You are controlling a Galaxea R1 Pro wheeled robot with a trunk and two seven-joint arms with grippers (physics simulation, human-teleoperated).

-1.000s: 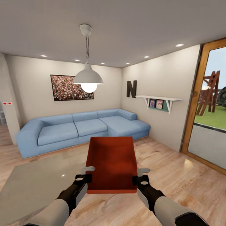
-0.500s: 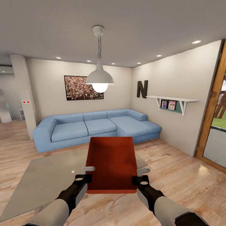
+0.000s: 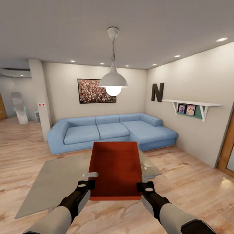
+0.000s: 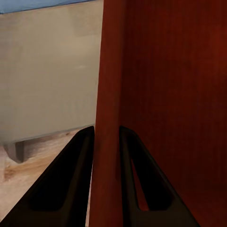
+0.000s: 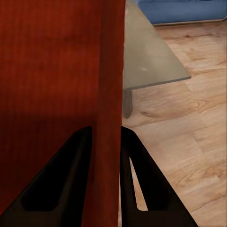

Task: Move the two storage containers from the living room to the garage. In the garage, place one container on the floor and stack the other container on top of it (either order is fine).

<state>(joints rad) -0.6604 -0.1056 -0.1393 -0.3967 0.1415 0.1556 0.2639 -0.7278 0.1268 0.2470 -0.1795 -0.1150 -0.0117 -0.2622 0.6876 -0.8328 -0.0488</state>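
Observation:
I am in the living room with its light wood plank floor [image 3: 195, 182]. One orange-red open-topped storage container [image 3: 115, 169] hangs level in front of me, held between both arms. My left gripper [image 3: 93, 178] is shut on the container's left wall [image 4: 106, 94], one finger [image 4: 78, 161] on each side of it. On the opposite wall [image 5: 109, 71] my right gripper [image 3: 143, 179] is shut the same way, with a dark finger [image 5: 75, 161] showing inside the box. The garage is out of view.
A glass coffee table [image 3: 58, 175] lies just ahead, under and left of the box. Behind it stands a blue corner sofa [image 3: 110, 130]. A pendant lamp [image 3: 113, 83] hangs above. On the right are a wall shelf [image 3: 195, 105] and a wooden door frame [image 3: 227, 152]. A pillar [image 3: 42, 97] and an opening are at left.
The whole view has swung to the left, so the sofa, lamp and shelf sit further right and the glass door has nearly left the picture. The box and both grippers keep their hold.

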